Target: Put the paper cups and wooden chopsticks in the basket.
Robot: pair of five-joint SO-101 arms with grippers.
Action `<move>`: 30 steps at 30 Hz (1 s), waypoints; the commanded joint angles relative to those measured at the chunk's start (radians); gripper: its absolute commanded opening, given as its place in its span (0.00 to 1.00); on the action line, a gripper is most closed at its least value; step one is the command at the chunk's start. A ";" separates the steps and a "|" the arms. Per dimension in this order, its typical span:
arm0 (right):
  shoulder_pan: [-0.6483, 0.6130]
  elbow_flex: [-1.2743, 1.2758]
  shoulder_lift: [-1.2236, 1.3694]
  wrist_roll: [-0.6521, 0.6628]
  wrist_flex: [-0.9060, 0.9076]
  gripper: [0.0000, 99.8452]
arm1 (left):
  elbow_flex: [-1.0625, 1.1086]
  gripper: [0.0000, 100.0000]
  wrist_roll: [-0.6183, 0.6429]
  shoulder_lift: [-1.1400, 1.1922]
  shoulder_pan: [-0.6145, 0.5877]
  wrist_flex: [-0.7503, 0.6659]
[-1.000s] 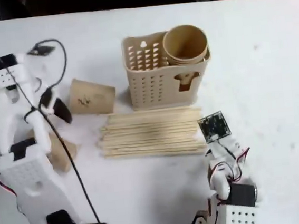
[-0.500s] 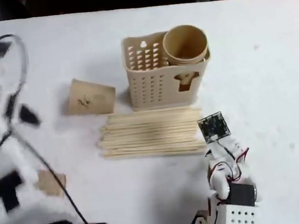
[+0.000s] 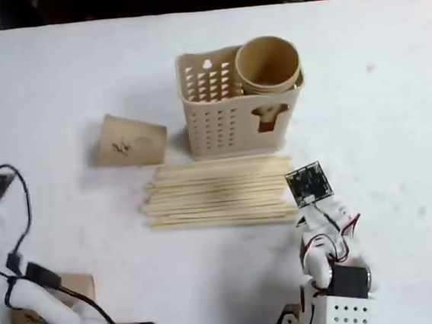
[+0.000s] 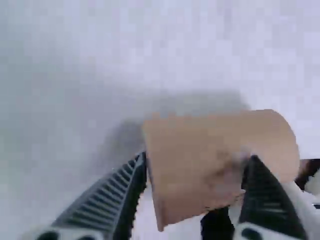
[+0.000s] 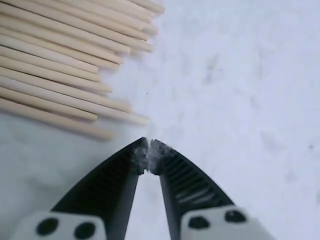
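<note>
A beige slotted basket [image 3: 227, 122] stands mid-table with a stack of paper cups [image 3: 268, 63] upright inside it. A paper cup [image 3: 128, 142] lies on its side to the basket's left. A pile of wooden chopsticks [image 3: 219, 192] lies flat in front of the basket. My left gripper [image 4: 196, 161] is open around another paper cup [image 4: 215, 160], which lies at the table's near left corner [image 3: 73, 284]. My right gripper [image 5: 148, 150] is shut with nothing in it, its tips on the table just off the chopstick ends [image 5: 75, 85].
The right arm [image 3: 326, 232] sits by the right end of the chopstick pile. The left arm [image 3: 51, 316] and its cables crowd the near left corner. White tabletop [image 3: 380, 115] lies bare right of the basket.
The left arm has swung from beside the lying cup back to the near left corner, and a loose paper cup has shifted there too. The right arm has stayed still.
</note>
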 commanded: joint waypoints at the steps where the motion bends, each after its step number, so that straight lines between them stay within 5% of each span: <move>1: 0.007 -0.006 -0.012 0.009 0.008 0.02 | 0.038 0.31 -0.052 -0.028 -0.091 -0.058; 17: 0.008 -0.006 -0.012 0.011 0.008 0.02 | 0.120 0.27 -0.384 -0.035 -0.130 0.259; 21: 0.010 -0.006 -0.012 0.011 0.007 0.02 | 0.094 0.16 -0.387 -0.031 -0.074 0.273; 30: 0.010 -0.005 -0.012 0.011 0.005 0.02 | 0.034 0.12 -0.387 -0.035 0.054 0.275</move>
